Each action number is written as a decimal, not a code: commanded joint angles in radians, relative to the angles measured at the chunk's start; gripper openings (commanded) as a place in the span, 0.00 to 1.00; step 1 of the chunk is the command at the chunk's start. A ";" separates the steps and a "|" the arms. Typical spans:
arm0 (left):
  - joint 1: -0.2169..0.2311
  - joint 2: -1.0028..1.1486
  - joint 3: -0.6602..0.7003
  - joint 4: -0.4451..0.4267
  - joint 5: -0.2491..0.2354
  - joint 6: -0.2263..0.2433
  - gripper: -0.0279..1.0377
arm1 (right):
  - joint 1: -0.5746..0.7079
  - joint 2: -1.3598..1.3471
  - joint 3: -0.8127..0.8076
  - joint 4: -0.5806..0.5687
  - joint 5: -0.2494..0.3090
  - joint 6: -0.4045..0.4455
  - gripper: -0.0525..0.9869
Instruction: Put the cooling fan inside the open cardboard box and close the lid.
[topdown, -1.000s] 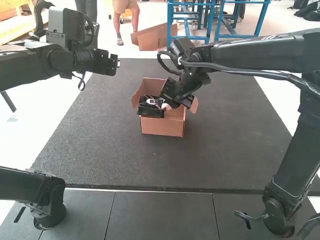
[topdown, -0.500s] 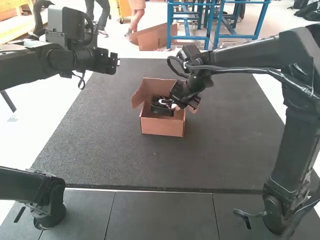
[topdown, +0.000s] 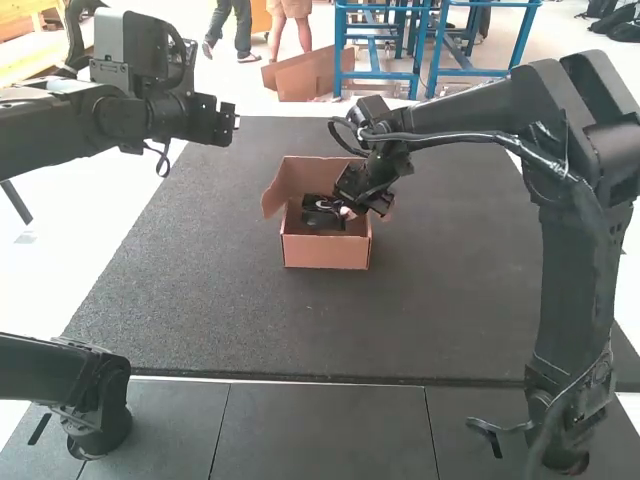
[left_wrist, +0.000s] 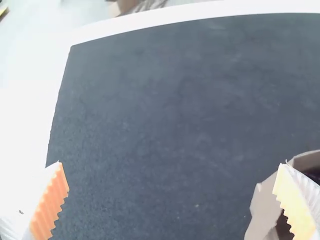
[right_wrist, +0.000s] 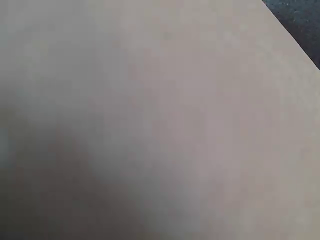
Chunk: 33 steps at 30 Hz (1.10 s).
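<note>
Cooling fan (topdown: 322, 209) inside open cardboard box (topdown: 327, 250)

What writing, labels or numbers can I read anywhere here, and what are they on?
No text can be read.
Fan: a pale spot at its middle may be a label, too small to read.
Box: plain brown card on the sides that show, no print; the right wrist view shows blank card too.
</note>
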 joint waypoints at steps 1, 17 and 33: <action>0.010 -0.013 0.049 0.006 -0.016 -0.007 0.94 | 0.004 0.014 0.040 0.011 0.009 -0.011 0.03; 0.010 -0.013 0.028 0.005 -0.015 -0.018 0.94 | -0.018 0.001 0.231 -0.156 -0.170 -0.199 0.65; 0.010 0.079 0.019 0.010 -0.121 -0.064 0.94 | -0.025 -0.327 0.178 -0.406 0.003 -0.922 0.91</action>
